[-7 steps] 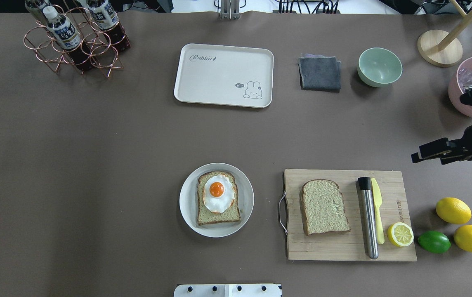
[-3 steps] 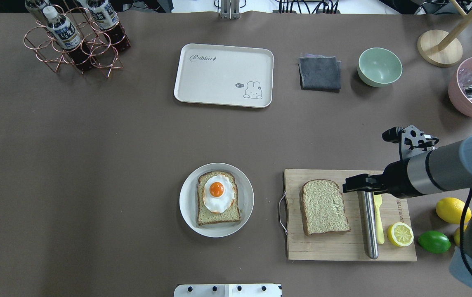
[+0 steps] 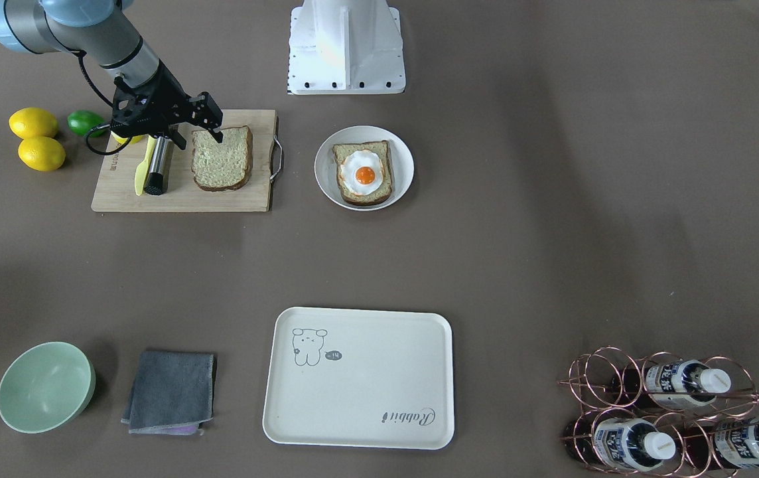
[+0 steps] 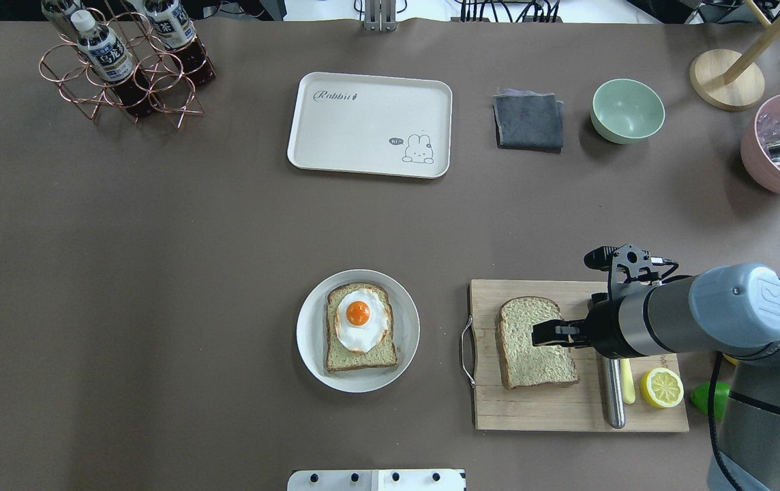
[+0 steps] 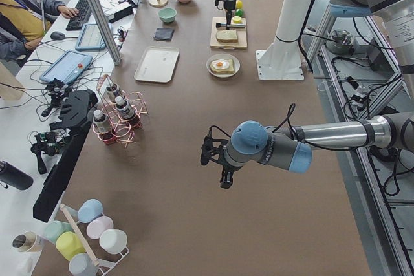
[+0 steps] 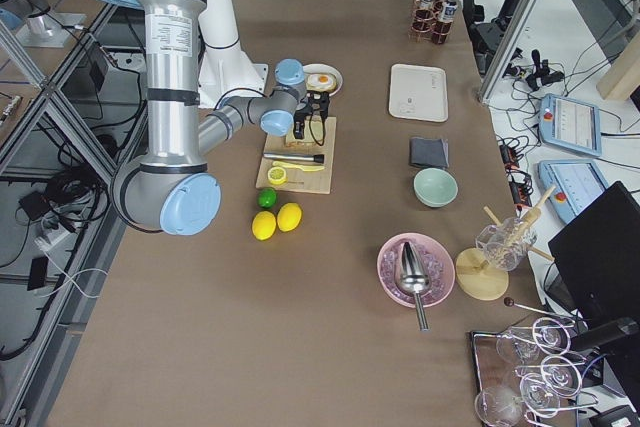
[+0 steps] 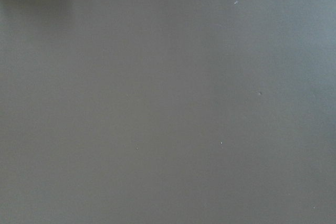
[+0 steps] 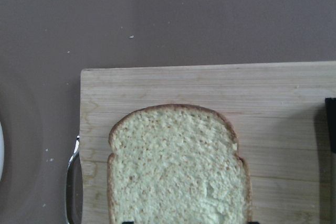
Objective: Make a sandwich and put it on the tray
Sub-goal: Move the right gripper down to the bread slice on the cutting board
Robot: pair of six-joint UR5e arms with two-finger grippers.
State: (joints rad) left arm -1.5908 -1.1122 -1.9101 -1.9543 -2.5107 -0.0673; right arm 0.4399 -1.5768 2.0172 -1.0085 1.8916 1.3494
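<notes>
Tan bread slice (image 4: 536, 341) lies on the board (image 4: 567, 409) beneath the right fingers (image 4: 543, 335), spread wide and empty; egg-topped slice (image 4: 361, 327) waits plated, tray (image 4: 369, 126) unfilled. State of the left fingers (image 5: 224, 179) is open and empty.

Right hand (image 4: 538, 335) hovers with jaws parted.

Silver-grey arm tubes (image 4: 656, 319), pale blue joint caps (image 4: 738, 307), black gripper (image 4: 537, 334), looped black cable (image 4: 712, 416), white base (image 3: 346, 46)
</notes>
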